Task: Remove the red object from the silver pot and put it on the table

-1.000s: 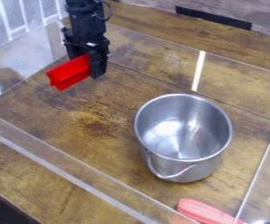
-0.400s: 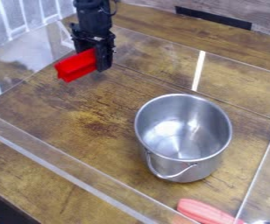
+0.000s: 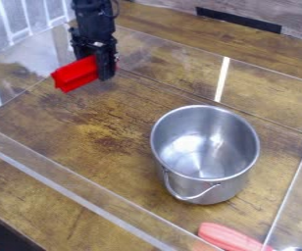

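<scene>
Cam view: end effector (image 3: 96,54) is gripping red block (image 3: 76,75) by its far end, jaws narrow on it, block tilting over the upper-left part of the wood desk (image 3: 93,137), well apart from the silver pot (image 3: 205,154); can't tell if block is touching desk; pot is standing upright on the right w/ wire handle hanging in front; salmon-red handle (image 3: 229,236) is lying nr bottom edge
</scene>
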Robot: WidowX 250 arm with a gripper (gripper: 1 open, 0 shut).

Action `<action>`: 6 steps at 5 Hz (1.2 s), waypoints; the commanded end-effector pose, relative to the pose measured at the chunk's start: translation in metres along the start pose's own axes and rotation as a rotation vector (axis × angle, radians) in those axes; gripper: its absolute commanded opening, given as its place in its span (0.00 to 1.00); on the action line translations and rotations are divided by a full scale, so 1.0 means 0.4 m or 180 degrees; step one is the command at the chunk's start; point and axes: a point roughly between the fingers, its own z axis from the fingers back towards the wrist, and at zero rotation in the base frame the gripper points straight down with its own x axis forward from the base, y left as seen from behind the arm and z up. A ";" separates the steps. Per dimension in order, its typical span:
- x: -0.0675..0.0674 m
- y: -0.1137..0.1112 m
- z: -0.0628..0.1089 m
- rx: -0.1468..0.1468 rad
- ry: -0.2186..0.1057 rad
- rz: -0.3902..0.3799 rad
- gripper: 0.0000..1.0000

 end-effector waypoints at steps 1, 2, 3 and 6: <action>0.011 0.039 0.059 0.0103 -0.0195 0.0224 0.00; 0.021 0.029 0.062 0.0103 -0.0179 0.0210 0.00; 0.003 0.013 0.059 0.0041 -0.0183 0.0014 0.00; 0.005 -0.035 0.040 -0.0170 -0.0300 -0.0384 0.00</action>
